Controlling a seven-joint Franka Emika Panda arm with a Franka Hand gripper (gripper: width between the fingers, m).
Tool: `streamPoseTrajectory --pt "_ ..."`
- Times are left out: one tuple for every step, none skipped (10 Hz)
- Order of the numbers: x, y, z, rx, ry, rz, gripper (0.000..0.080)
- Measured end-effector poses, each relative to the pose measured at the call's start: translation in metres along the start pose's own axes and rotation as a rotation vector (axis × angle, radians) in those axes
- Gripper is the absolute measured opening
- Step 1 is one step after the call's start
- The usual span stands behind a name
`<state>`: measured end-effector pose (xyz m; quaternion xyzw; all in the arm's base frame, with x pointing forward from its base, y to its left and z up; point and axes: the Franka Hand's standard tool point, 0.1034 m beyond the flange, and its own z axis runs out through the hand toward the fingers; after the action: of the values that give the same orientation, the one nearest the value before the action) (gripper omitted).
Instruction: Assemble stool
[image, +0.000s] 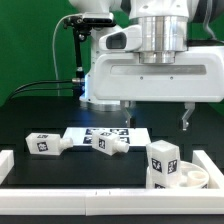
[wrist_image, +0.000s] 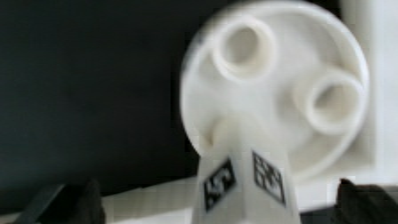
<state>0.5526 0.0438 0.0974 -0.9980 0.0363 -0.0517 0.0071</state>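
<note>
The two-finger gripper (image: 155, 120) hung with its jaws wide apart and nothing between them, above the round white plastic disc seat (image: 192, 178) of the stool. The seat lay flat on the dark table (image: 40, 110) at the exterior view's right, just inside the long white border rails (image: 100, 203). A short chunky white plastic upright leg (image: 161, 160), tagged with square black-and-white markers, stood at the seat's near edge, touching it; whether it sat fully home in a socket could not be told. Further to the exterior view's left, one loose leg (image: 45, 143) lay on its side on the bare table and a second loose leg (image: 109, 144) rested just in front of the thin flat marker board (image: 85, 133).

The parts looked light, stiff and smooth, so probably slippery under dark pads and unlikely to give. A leg would best be taken across its flat tagged faces near the middle. The seat seemed too broad to span, so better left lying.

The exterior view alone showed the loose legs and the air between jaws and parts. The wrist view alone, though blurred, showed the seat's face with its round sockets (wrist_image: 240, 45) and the upright leg between the dark fingertips (wrist_image: 57, 203)
</note>
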Motion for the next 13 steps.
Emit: streamPoseTrajectory --pt "-0.008 0.007 0.002 -0.003 0.004 -0.106 0.0649" --pt "-0.014 0.016 0.001 -0.005 0.011 -0.193 0.0649" --pt "-0.013 0.016 0.001 -0.008 0.01 -0.243 0.0649" --pt "-0.012 0.016 0.002 -0.009 0.01 -0.285 0.0649" --pt "-0.012 0.017 0.002 -0.013 0.009 -0.37 0.0649" --pt "-0.012 0.019 0.002 -0.015 0.008 -0.444 0.0649" --pt "-0.02 0.021 0.003 0.002 -0.049 -0.493 0.0649" --pt "-0.028 0.025 0.005 0.015 -0.095 -0.541 0.0649" --pt "-0.04 0.028 0.009 0.011 -0.126 -0.627 0.0649" --pt "-0.051 0.026 0.014 -0.001 -0.158 -0.681 0.0649" --pt "-0.051 0.025 0.015 -0.015 -0.145 -0.76 0.0649" --pt "-0.052 0.027 0.016 -0.013 -0.148 -0.824 0.0649" --pt "-0.052 0.027 0.016 -0.014 -0.148 -0.802 0.0649"
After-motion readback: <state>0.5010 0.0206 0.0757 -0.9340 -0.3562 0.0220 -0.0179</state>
